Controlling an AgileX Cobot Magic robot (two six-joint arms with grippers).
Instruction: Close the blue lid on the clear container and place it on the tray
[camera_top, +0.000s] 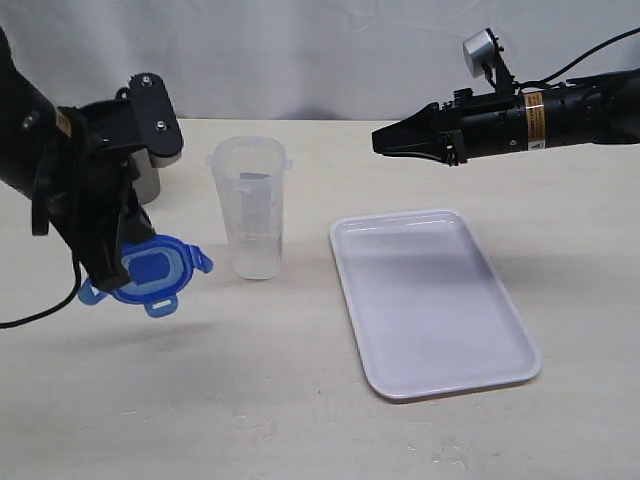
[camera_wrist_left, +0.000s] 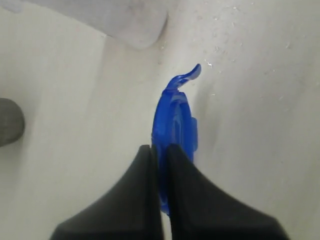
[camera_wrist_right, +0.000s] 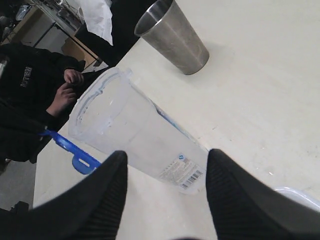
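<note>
The clear container (camera_top: 250, 205) stands upright and uncovered on the table, left of the white tray (camera_top: 430, 300). My left gripper (camera_top: 105, 272) is shut on the blue lid (camera_top: 152, 271) and holds it tilted just above the table, to the left of the container and below its rim. In the left wrist view the lid (camera_wrist_left: 175, 120) is edge-on between the left gripper's (camera_wrist_left: 159, 149) fingers. My right gripper (camera_top: 379, 141) hangs open in the air above and right of the container. The right wrist view shows this gripper (camera_wrist_right: 167, 157) empty, with the container (camera_wrist_right: 135, 135) and the lid's edge (camera_wrist_right: 70, 147) beyond it.
A grey metal cup (camera_wrist_right: 172, 35) stands behind the container, mostly hidden by my left arm in the exterior view. The tray's corner (camera_wrist_right: 300, 195) shows in the right wrist view. A person in dark clothes (camera_wrist_right: 50, 85) sits past the table's left edge.
</note>
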